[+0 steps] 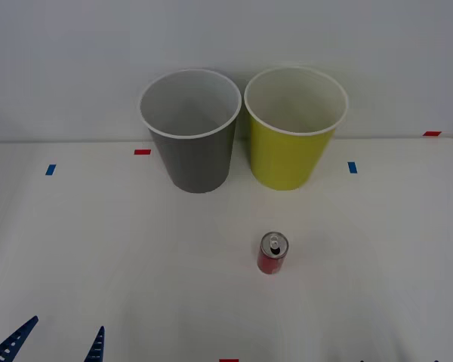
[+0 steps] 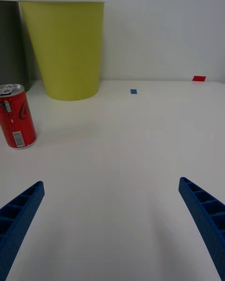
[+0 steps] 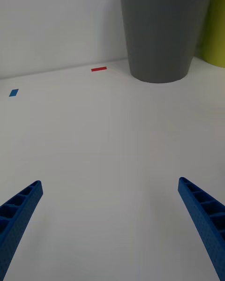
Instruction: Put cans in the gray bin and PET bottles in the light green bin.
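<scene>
Overhead front view — low wrist views share the gray bin.

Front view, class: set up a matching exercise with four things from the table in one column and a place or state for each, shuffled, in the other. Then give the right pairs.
Things:
1. red can
2. gray bin
3. light green bin
4. left gripper

Places or states:
A. at the back of the table, on the robot's right of its twin
B. open, low at the near left edge
C. upright on the table, nearer the robot than both bins
D. at the back of the table, on the robot's left of its twin

Pairs: 1-C, 2-D, 3-A, 4-B
</scene>
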You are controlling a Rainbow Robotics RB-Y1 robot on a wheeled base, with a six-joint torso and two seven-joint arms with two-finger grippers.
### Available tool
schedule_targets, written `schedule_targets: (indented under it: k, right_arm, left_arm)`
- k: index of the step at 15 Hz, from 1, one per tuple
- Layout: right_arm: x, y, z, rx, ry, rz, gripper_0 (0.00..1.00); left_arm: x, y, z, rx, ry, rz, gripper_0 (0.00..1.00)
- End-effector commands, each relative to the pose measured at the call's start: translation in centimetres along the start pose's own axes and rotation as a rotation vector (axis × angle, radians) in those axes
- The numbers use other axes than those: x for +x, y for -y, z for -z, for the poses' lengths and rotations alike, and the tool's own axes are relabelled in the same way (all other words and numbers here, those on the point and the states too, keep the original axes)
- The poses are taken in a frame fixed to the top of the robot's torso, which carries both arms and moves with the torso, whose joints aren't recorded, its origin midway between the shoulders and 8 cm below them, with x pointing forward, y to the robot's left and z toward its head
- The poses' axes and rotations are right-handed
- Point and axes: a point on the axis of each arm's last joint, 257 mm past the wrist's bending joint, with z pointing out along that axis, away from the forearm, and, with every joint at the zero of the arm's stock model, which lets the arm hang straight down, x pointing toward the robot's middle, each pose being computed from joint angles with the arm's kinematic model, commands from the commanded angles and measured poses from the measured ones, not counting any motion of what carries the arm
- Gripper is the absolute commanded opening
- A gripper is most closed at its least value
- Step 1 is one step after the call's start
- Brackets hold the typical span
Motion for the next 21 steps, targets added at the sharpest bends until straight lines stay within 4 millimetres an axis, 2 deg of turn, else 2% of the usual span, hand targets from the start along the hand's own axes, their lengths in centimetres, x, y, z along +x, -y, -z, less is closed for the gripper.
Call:
schedule_targets:
  k: [1, 5, 6, 8, 12, 17, 19, 21]
  right_arm:
    - [0.0, 0.0, 0.0, 0.000, 0.000, 0.000, 1.00]
    - [0.0, 0.0, 0.0, 0.000, 0.000, 0.000, 1.00]
    - [0.4, 0.2, -0.6, 0.003, 0.007, 0.008, 1.00]
    - [-0.6, 0.2, -0.8, -0.002, 0.040, 0.027, 1.00]
    - [-0.7, 0.4, -0.8, -0.010, 0.041, 0.053, 1.00]
    - [-0.4, -1.4, -1.2, -0.058, 0.045, 0.025, 1.00]
    - [-0.8, -2.1, -2.1, -0.095, 0.067, 0.031, 1.00]
    - [-0.6, -3.8, -3.4, -0.141, 0.066, 0.016, 1.00]
  left_arm:
    - [0.0, 0.0, 0.0, 0.000, 0.000, 0.000, 1.00]
    - [0.0, 0.0, 0.0, 0.000, 0.000, 0.000, 1.00]
    - [0.0, 0.0, 0.0, 0.000, 0.000, 0.000, 1.00]
    - [0.0, 0.0, 0.0, 0.000, 0.000, 0.000, 1.00]
    - [0.0, 0.0, 0.0, 0.000, 0.000, 0.000, 1.00]
    - [0.0, 0.0, 0.0, 0.000, 0.000, 0.000, 1.00]
    - [0.0, 0.0, 0.0, 0.000, 0.000, 0.000, 1.00]
    - [0.0, 0.0, 0.0, 0.000, 0.000, 0.000, 1.00]
